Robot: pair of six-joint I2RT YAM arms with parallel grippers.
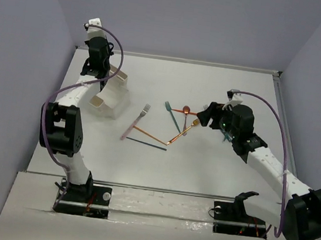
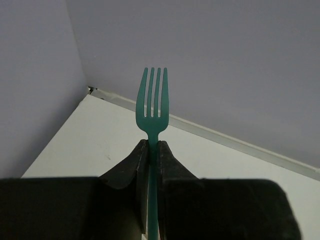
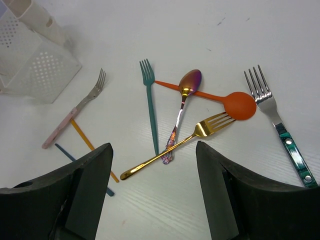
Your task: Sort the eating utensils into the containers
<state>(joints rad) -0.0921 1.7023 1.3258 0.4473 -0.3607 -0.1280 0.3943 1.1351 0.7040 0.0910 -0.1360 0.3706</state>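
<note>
A teal fork [image 2: 152, 100] is gripped by the left fingers [image 2: 136, 165], which are closed tight on its handle, with the tines pointed away from the wrist toward the far wall. From above, that arm is seen poised over the containers [image 1: 109, 92] at the far left of the surface [image 1: 213, 168], so the drop-off is judged to be the step in hand. Which compartment lies beneath the fork cannot be told.

For a clean drop, the tined end should be brought down inside the walls of the chosen bin before anything is released. The fork should be let go low, since so light a thing is likely to bounce out. The bins look light too, so their rims should not be nudged.

Over on the other side, the right fingers [image 3: 100, 175] are spread wide and nothing is held. They are hung above the loose cluster at mid-surface. There a second teal fork [image 3: 150, 105] is seen beside a gold fork [image 3: 200, 132], which is crossed with an iridescent spoon [image 3: 187, 87]. The handle of an orange spoon [image 3: 239, 105] is crossed by that spoon's bowl. A silver fork [image 3: 272, 107] is laid just beside the orange bowl and is judged the easier pick. A pink-handled fork [image 3: 75, 112] and two sticks are seen nearer the containers.
</note>
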